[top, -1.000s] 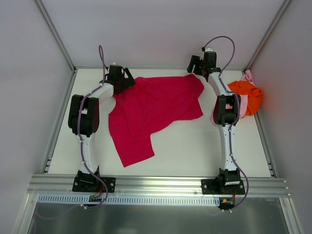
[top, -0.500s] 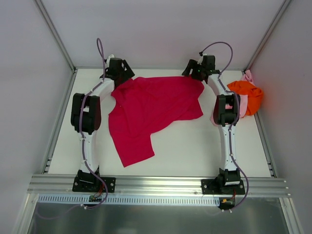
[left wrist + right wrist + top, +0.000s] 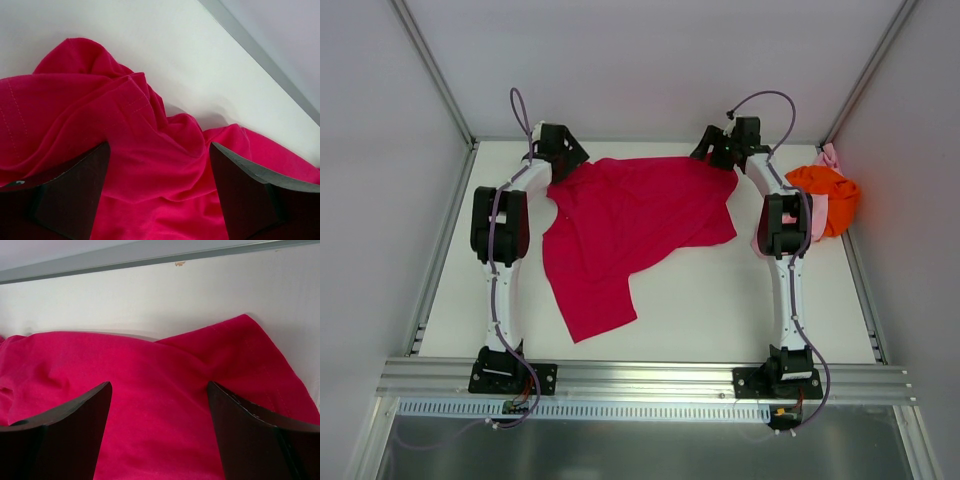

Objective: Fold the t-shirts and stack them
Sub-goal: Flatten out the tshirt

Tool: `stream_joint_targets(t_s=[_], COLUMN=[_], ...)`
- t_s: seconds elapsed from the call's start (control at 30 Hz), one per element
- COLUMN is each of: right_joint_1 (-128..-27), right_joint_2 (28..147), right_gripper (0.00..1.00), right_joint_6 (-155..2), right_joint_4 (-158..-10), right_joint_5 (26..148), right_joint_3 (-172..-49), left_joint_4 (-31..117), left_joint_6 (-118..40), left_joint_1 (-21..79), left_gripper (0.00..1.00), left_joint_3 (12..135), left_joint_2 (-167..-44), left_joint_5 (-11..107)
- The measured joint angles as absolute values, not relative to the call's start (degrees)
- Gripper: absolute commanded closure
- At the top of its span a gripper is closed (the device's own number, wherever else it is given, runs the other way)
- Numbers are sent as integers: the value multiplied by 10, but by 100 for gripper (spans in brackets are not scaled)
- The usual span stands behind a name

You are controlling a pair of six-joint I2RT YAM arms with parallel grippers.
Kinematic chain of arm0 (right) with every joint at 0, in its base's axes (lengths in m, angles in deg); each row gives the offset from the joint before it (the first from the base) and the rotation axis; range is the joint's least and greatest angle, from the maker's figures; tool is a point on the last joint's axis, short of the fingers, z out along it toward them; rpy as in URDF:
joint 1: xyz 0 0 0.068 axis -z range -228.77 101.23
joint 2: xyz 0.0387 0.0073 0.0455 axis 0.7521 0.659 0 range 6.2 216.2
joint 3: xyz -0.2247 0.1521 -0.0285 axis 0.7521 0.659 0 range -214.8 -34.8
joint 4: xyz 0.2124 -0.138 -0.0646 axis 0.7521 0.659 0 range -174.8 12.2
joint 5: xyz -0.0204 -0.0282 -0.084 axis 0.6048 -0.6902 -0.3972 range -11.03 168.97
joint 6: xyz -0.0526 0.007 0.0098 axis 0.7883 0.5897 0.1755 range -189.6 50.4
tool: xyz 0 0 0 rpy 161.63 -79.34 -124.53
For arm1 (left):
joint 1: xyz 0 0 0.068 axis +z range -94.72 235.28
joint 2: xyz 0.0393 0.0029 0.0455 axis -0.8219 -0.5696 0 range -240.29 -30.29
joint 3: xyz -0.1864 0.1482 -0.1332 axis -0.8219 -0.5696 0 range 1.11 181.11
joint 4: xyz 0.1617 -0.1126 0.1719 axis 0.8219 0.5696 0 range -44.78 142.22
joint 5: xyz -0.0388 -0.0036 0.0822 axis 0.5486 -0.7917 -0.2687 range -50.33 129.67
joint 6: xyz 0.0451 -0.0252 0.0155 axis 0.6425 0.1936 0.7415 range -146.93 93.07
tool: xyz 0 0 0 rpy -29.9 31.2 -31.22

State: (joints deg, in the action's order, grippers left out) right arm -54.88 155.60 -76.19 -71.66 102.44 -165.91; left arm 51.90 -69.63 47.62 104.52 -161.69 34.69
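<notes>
The crimson t-shirt [image 3: 638, 220] lies rumpled and spread across the middle of the white table [image 3: 720, 300]. My left gripper [image 3: 570, 160] hovers at the shirt's back left corner, and in the left wrist view the gripper [image 3: 159, 150] stands open with bunched crimson cloth [image 3: 150, 165] between its fingers [image 3: 70, 195]. My right gripper [image 3: 720, 153] is at the back right corner; in the right wrist view it [image 3: 159, 387] is open over flat crimson cloth [image 3: 150, 410]. The orange t-shirt [image 3: 827, 192] sits crumpled at the far right on top of the pale pink t-shirt [image 3: 819, 222].
Grey walls close the table in at the back and both sides; a metal rail [image 3: 150, 252] runs along the back edge just beyond both grippers. The arm bases [image 3: 510, 375] stand on the aluminium rail at the near edge.
The left gripper has moved back and left to the shirt's back left corner and narrowed a little. The right gripper has shifted left and down onto the back right corner.
</notes>
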Motion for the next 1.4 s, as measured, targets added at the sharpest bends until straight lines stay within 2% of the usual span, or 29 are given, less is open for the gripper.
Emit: stream_joint_targets(t_s=[0.1, 0.13, 0.17, 0.23, 0.3, 0.37, 0.47, 0.5, 0.53, 0.57, 0.6, 0.67, 0.7, 0.8, 0.93, 1.07, 1.4], right_joint_1=[-549, -549, -549, -549, -549, -549, -548, -548, -548, -548, -548, -548, -548, -548, -549, -551, -551], right_joint_2=[1556, 1556, 1556, 1556, 1556, 1557, 1557, 1557, 1557, 1557, 1557, 1557, 1555, 1547, 1541, 1535, 1534], right_gripper=[19, 19, 20, 24, 40, 61, 64, 67, 76, 75, 74, 52, 46, 42, 30, 24, 23], right_joint_6=[-761, -760, -760, -759, -753, -750, -745, -745, -744, -741, -739, -737, -734, -723, -700, -672, -620], right_joint_4=[-712, -711, -709, -703, -685, -669, -656, -654, -650, -647, -643, -643, -649, -658, -657, -660, -675], right_joint_5=[1024, 1024, 1024, 1025, 1026, 1026, 1026, 1026, 1026, 1025, 1023, 1019, 1009, 987, 927, 882, 840], right_joint_3=[-1658, -1658, -1658, -1658, -1664, -1672, -1679, -1679, -1679, -1679, -1679, -1676, -1668, -1648, -1646, -1640, -1656], left_joint_4=[520, 520, 519, 519, 519, 519, 518, 517, 516, 512, 506, 496, 490, 486, 482, 472, 468], left_joint_6=[-699, -700, -701, -705, -710, -709, -709, -708, -708, -706, -705, -701, -698, -693, -688, -680, -670], left_joint_1=[476, 476, 476, 476, 476, 476, 476, 476, 475, 474, 474, 473, 472, 470, 466, 466, 464], left_gripper=[25, 31, 51, 76, 100, 100, 100, 100, 100, 100, 100, 100, 100, 100, 100, 100, 100], left_joint_3=[1046, 1047, 1047, 1048, 1049, 1050, 1051, 1051, 1051, 1049, 1046, 1039, 1032, 1019, 1014, 1014, 1005], left_joint_2=[-1618, -1619, -1620, -1622, -1624, -1624, -1624, -1624, -1624, -1624, -1624, -1624, -1624, -1624, -1624, -1624, -1624], left_joint_5=[346, 346, 347, 347, 349, 351, 353, 354, 356, 359, 361, 362, 362, 362, 362, 362, 363])
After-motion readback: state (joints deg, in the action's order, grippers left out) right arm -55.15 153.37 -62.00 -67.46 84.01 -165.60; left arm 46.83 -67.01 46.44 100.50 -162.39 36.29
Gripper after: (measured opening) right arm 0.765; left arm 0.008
